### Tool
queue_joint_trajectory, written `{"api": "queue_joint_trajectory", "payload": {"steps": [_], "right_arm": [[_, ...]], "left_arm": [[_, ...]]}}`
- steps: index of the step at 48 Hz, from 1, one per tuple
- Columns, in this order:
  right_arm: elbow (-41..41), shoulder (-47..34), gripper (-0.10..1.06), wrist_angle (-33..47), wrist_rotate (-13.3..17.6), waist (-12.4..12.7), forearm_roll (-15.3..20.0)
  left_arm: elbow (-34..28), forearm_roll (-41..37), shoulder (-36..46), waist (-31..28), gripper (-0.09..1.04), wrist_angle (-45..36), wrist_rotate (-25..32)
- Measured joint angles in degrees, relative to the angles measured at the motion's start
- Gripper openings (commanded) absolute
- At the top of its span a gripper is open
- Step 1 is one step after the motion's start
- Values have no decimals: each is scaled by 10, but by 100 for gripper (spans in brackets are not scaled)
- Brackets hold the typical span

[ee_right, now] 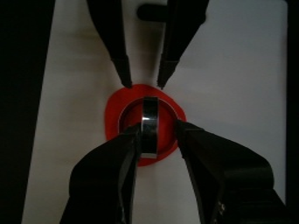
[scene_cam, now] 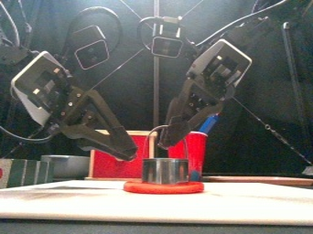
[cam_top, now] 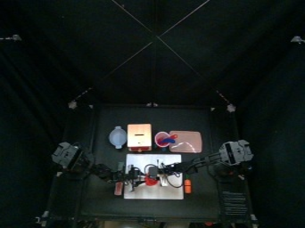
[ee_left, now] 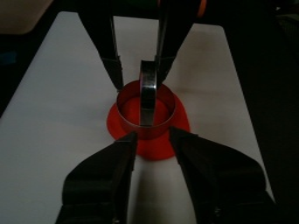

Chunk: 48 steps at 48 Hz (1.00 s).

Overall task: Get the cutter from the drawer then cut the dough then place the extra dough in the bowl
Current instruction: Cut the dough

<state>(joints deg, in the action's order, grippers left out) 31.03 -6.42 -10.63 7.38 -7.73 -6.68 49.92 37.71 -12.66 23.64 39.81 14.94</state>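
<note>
The cutter (scene_cam: 166, 170) stands upright on the red dough (scene_cam: 164, 187), at the middle of the white cutting board (scene_cam: 251, 203) by the bench's front edge. It is stiff metal, probably light and slippery on its round wall. The flat metal handle arching over its top is the place to take it, and the right gripper (scene_cam: 173, 143) is down at that handle, though I cannot tell whether it grips. The left gripper (scene_cam: 126, 149) hangs just beside the cutter toward the board's left edge, its jaws a little apart with nothing between them. The dough looks soft and flat, apt to stick to board and cutter alike; I judge the outer ring is best peeled up from its rim. Bare board lies all round the disc. Behind the board stand the blue-grey bowl (cam_top: 116, 136), the wooden box (cam_top: 141, 135) and the pink tray (cam_top: 194, 141) — the bowl toward the bench's left edge, with open bench between it and the board.
</note>
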Motion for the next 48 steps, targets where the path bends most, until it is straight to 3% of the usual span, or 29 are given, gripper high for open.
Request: {"api": "queue_joint_trajectory", "payload": {"steps": [48], "right_arm": [[-4,-4,73,-8,2,-3,0]], "left_arm": [[-29,42,-61,-6,58,-23,1]]}}
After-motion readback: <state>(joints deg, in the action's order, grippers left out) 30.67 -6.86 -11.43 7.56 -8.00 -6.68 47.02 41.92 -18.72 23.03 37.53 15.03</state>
